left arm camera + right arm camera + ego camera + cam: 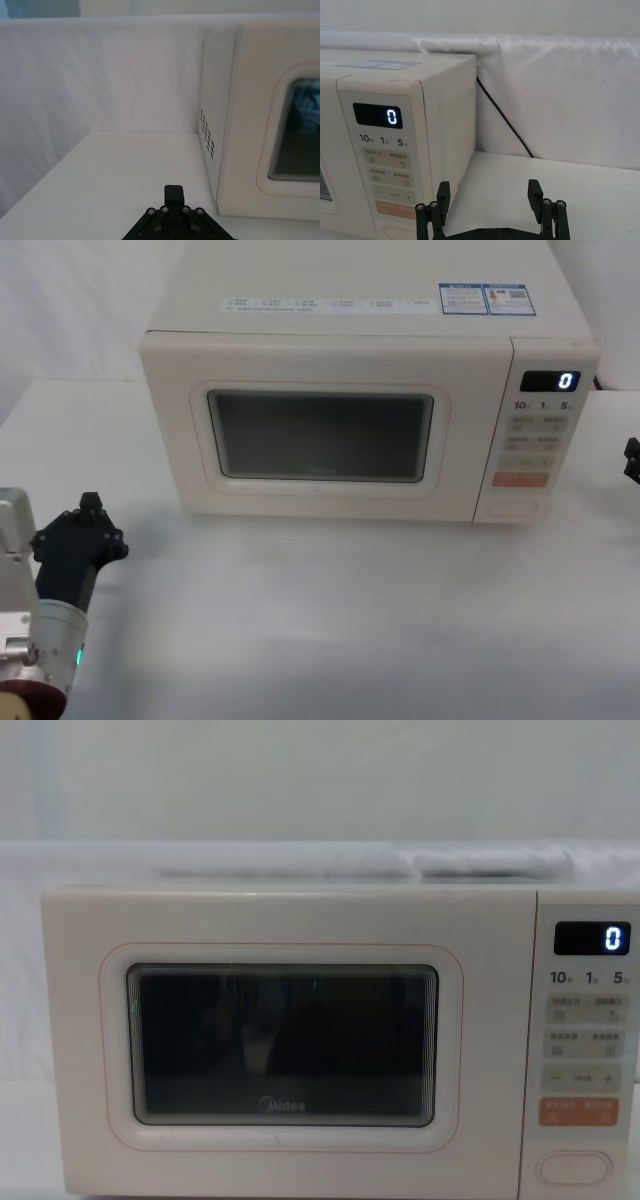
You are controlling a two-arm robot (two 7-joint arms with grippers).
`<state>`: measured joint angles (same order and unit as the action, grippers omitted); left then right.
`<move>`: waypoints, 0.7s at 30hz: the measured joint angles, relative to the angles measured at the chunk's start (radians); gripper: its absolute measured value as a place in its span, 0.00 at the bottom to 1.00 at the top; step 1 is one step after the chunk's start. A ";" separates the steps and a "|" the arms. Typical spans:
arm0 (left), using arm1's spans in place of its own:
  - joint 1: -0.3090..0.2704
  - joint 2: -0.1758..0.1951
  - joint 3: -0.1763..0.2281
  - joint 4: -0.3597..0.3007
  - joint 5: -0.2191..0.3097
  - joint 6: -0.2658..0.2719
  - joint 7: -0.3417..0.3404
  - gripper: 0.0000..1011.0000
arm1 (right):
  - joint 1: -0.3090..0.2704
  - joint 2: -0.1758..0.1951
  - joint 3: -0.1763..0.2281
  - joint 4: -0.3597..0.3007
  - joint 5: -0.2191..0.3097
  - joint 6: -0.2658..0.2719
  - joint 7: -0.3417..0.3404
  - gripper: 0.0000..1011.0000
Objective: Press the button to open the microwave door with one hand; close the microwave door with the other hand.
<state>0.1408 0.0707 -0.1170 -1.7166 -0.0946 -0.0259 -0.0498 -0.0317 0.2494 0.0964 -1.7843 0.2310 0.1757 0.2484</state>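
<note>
The cream microwave stands at the middle of the table with its door closed; the door's dark window and Midea logo face me. The wide pill-shaped button sits at the bottom of the right control strip, below the orange key. My left gripper hovers low at the front left, clear of the microwave's left side, fingers shut with nothing in them. My right gripper is at the far right, beside the control strip, open and empty. The button's top edge shows just left of it.
The display reads 0. A black power cable runs down the white backdrop behind the microwave's right side. White table surface stretches in front of the microwave. Vent holes mark its left wall.
</note>
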 joint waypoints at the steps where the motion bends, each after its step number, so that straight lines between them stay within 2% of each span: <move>1: -0.001 0.001 0.002 0.001 0.006 0.003 0.000 0.00 | 0.000 0.000 0.000 0.000 0.000 0.000 0.000 0.99; 21: 0.000 0.001 0.000 0.000 0.000 0.001 0.001 0.00 | 0.000 0.000 0.000 0.000 0.000 0.000 0.000 0.99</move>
<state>0.1411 0.0714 -0.1170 -1.7169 -0.0949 -0.0253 -0.0493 -0.0317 0.2494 0.0963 -1.7844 0.2310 0.1757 0.2484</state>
